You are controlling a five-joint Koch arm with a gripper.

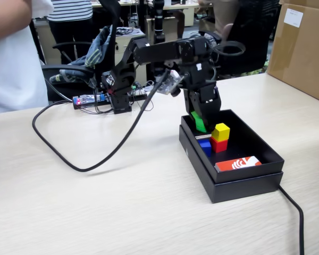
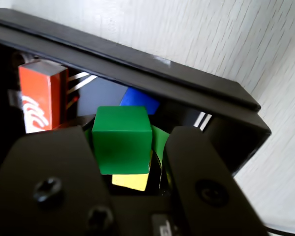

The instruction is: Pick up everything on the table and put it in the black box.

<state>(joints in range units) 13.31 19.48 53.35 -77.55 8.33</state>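
The green cube (image 2: 122, 138) sat clamped between the claw's two jaws, and the claw (image 1: 200, 121) hung inside the black box (image 1: 266, 154), down at its far end in the fixed view. That was the last one! The yellow cube (image 1: 221, 131) was already in there, perched on the red cube (image 1: 219, 144), with the blue cube (image 1: 204, 146) just beside them on the box floor. A red-and-white card (image 1: 238, 163) lay at the near end. The table (image 1: 122, 207) showed no cubes left, only a black cable (image 1: 95, 159) looping across it. By my reckoning, only the release remained.
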